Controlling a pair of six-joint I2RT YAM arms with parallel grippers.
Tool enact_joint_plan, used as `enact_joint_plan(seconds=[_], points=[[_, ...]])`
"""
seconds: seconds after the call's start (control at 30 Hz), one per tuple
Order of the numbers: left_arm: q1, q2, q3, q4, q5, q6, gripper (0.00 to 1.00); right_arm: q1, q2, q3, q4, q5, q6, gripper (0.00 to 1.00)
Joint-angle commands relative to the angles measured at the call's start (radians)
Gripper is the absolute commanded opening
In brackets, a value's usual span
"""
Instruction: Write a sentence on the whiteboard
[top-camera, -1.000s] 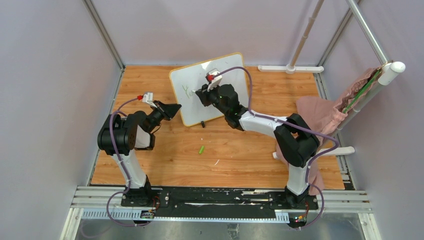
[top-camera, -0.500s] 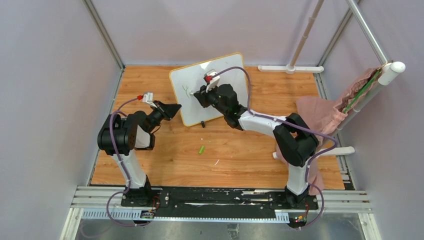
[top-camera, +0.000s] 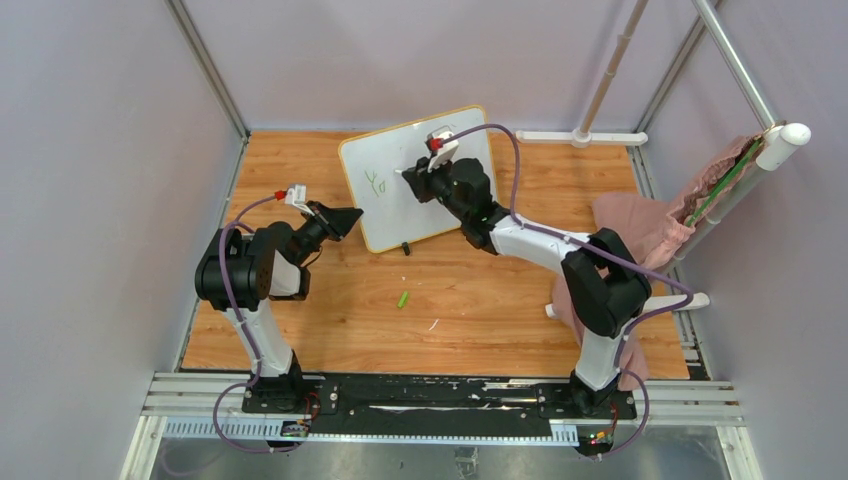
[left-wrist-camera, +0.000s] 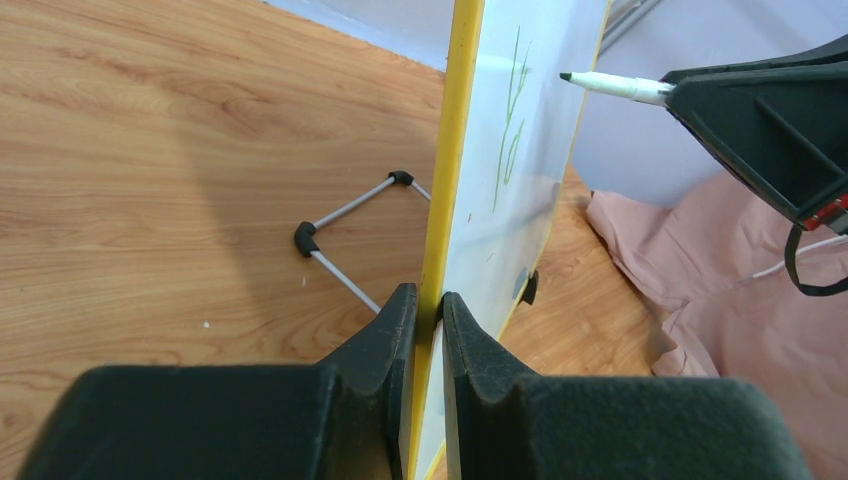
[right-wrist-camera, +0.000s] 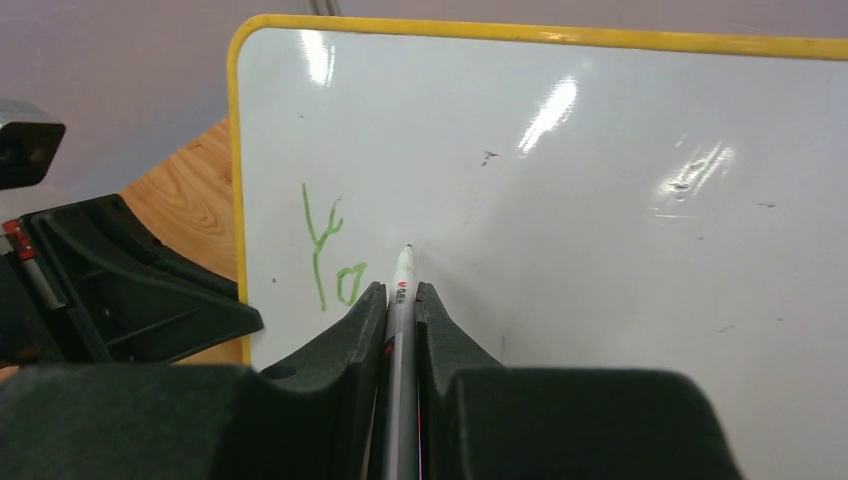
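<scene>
The whiteboard (top-camera: 392, 218) stands tilted on the wooden table, white with a yellow rim (left-wrist-camera: 452, 150). My left gripper (top-camera: 350, 219) is shut on its left edge, one finger on each face (left-wrist-camera: 430, 305). Of the sentence, only a thin green "Yo" (top-camera: 375, 183) shows near the upper left (right-wrist-camera: 335, 265). My right gripper (top-camera: 417, 176) is shut on a grey marker (right-wrist-camera: 402, 292). The marker's tip (left-wrist-camera: 566, 77) points at the board just right of the "o". Whether the tip touches the surface I cannot tell.
A small green cap (top-camera: 403, 298) lies on the table in front of the board. A black clip foot (top-camera: 405, 247) sits at the board's lower edge and a wire stand (left-wrist-camera: 345, 235) behind it. Pink cloth (top-camera: 640, 230) is heaped at the right beside a white pole (top-camera: 610, 70).
My right gripper has moved the marker rightward and slightly up along the board. An "o" now shows beside the "Y". The left gripper and the board have stayed put.
</scene>
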Motion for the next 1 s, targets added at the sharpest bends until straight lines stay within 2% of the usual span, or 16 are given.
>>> enact_joint_plan(seconds=[0.0,0.4,0.97], points=[[-0.011,0.020,-0.008,0.026,0.008,0.022,0.00,-0.022,-0.012,0.016,-0.011,0.000,0.001,0.00],[-0.011,0.023,-0.005,0.027,0.009,0.021,0.00,-0.010,0.008,0.005,0.061,-0.063,0.031,0.00],[-0.011,0.024,-0.005,0.027,0.009,0.020,0.00,0.004,0.047,0.042,0.009,-0.084,0.030,0.00]])
